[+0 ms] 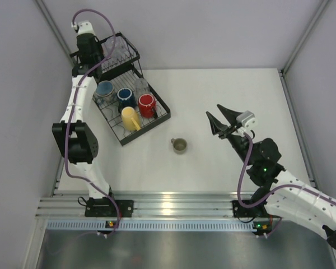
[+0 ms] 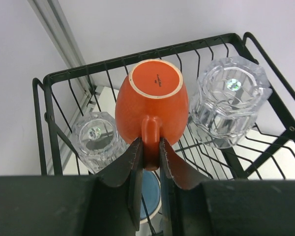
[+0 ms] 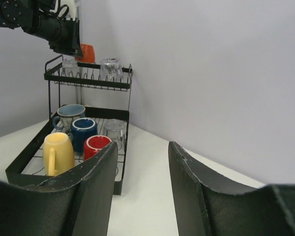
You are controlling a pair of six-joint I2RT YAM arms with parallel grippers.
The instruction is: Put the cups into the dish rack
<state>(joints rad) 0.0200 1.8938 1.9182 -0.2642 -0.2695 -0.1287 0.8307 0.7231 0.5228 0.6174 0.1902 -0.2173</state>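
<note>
Orange and upside down, the mug (image 2: 150,105) is showing its pale base upward, its long axis roughly upright and its handle pointing back at the left gripper (image 2: 150,145), which is pinching that handle narrowly. It is sitting at the rack's (image 2: 137,55) upper basket, upper left in the top view, between two inverted clear tumblers (image 2: 228,105). A white table (image 1: 224,95) is lying between pale grey walls. The right gripper (image 3: 141,147) is hovering half open at right of centre, holding nothing, well apart from the olive mug (image 1: 179,145) standing mid-table.
</note>
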